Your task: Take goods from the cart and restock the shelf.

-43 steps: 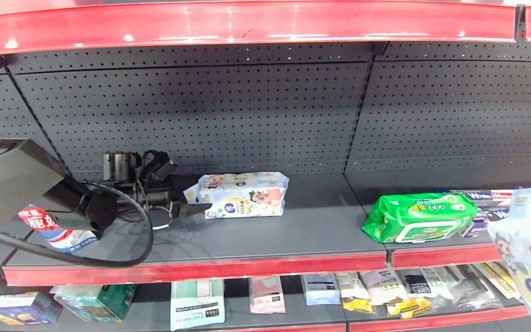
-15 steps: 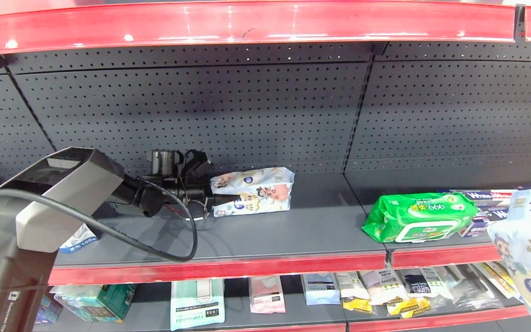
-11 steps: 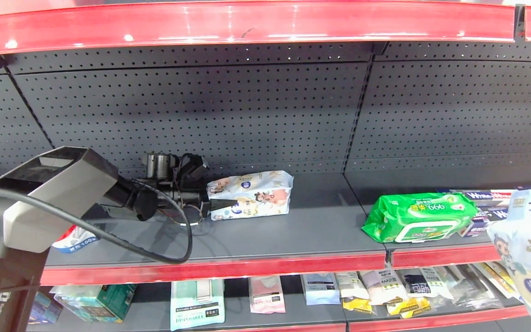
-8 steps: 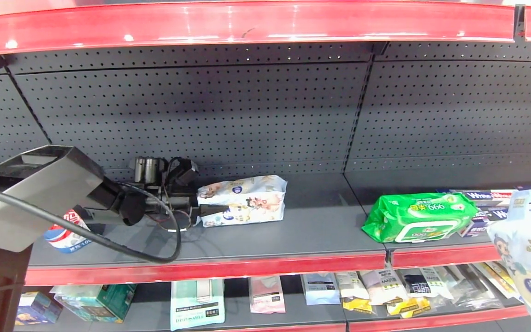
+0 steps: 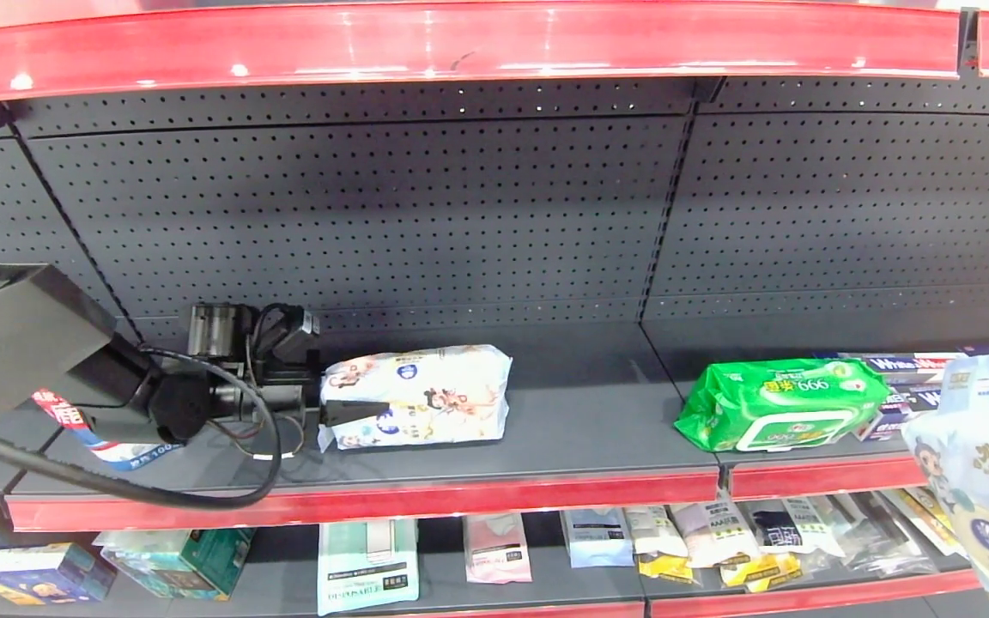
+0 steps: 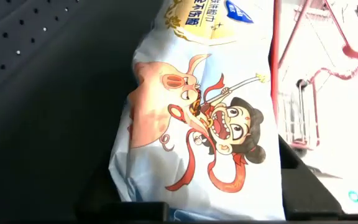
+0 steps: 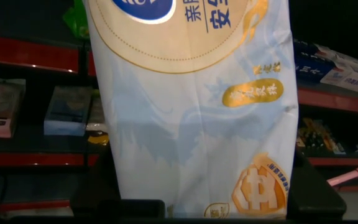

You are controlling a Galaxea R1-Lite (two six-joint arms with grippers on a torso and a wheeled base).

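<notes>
A white pack with cartoon figures [image 5: 426,395] lies lengthwise on the grey middle shelf [image 5: 580,429], left of centre. My left gripper [image 5: 355,410] is shut on its left end; in the left wrist view the pack [image 6: 197,118] runs out from between the dark fingers [image 6: 306,183]. At the right edge of the head view hangs a second white pack [image 5: 988,463], in front of the shelves. My right gripper [image 7: 197,199] is shut on this pack [image 7: 191,106], one finger on each side.
A green wipes pack [image 5: 782,403] and flat boxes [image 5: 915,373] lie on the shelf's right part. A red-and-blue pack [image 5: 74,421] sits behind my left arm. Small packets fill the lower shelf [image 5: 597,541]. A red cart frame [image 6: 319,93] stands behind.
My left gripper has drawn back to the left and toward the shelf's front edge, taking the cartoon pack with it. The right pack has barely moved.
</notes>
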